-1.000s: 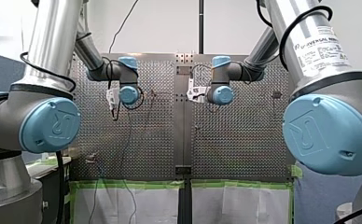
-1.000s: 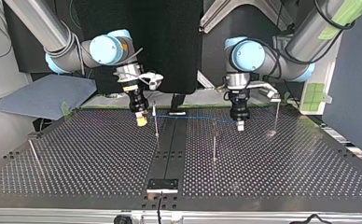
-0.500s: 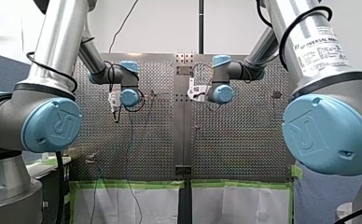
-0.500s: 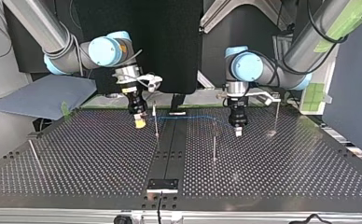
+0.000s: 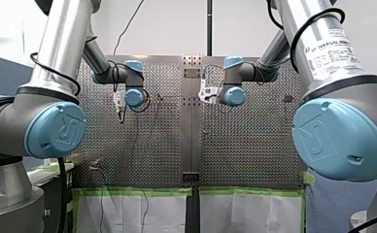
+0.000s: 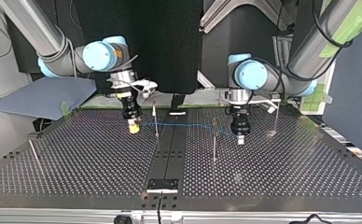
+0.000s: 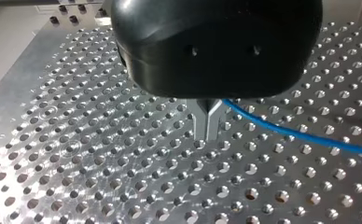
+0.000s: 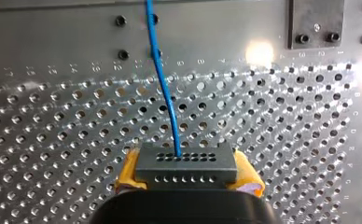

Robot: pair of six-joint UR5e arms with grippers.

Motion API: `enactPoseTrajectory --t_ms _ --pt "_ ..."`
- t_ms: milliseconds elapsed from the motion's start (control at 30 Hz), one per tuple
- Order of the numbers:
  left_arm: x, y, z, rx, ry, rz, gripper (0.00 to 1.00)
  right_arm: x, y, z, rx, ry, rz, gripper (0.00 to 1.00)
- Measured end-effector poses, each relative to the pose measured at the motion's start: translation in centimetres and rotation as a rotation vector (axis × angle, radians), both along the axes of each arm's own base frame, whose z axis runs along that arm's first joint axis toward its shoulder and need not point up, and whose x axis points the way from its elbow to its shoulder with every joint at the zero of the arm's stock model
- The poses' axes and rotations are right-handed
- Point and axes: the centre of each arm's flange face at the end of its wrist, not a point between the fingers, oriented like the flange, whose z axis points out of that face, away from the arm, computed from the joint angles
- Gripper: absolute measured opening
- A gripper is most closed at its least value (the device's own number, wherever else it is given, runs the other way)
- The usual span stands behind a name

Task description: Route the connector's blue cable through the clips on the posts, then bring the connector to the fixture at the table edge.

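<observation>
In the right wrist view my right gripper is shut on the grey connector, which sits between its yellow pads. The blue cable leaves the connector and runs ahead over the plate. In the top view that gripper hangs at the left, beside a thin post. The cable stretches across the middle past this post to my left gripper. Its metal fingers are shut on the cable just above the plate. Whether the cable sits in a clip is unclear.
A second post stands just beside my left gripper, a third further right, and a leaning one at the top view's far left. The small fixture sits at the near table edge. A grey mat lies behind.
Both grippers have come nearer the top view's camera and lower. My right gripper also shifted toward that view's left with the connector, drawing the cable along past the post.
</observation>
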Motion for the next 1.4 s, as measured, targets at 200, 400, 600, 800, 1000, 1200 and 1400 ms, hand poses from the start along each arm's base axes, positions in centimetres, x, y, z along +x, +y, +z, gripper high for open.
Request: enactPoseTrajectory --t_ms 200,400,600,800,1000,1200,1400 --pt "0.8 0.1 -0.6 0.003 0.017 0.000 0.00 -0.4 -0.6 0.3 -0.005 0.001 -0.007 0.00" --pt "1.1 0.5 -0.9 0.001 0.025 0.011 0.00 -0.7 -0.9 0.1 0.000 0.006 -0.013 0.00" --pt "1.1 0.9 -1.0 -0.014 0.038 0.022 0.00 -0.8 -1.0 -0.1 0.006 0.010 -0.013 0.00" --pt "1.0 0.4 -1.1 0.033 0.044 -0.014 0.41 -0.8 -0.9 -0.4 0.013 0.016 -0.012 0.00" --pt "1.0 0.4 -1.2 0.062 0.058 -0.049 1.00 -0.8 -0.9 -0.4 0.017 0.019 -0.012 0.00" --pt "0.7 0.4 -1.7 0.068 0.101 -0.058 1.00 -0.8 -0.9 -0.5 0.022 0.021 -0.012 0.00" --pt "0.1 0.4 -2.1 0.048 0.150 -0.073 1.00 -0.8 -0.8 -0.6 0.025 0.024 -0.008 0.00"
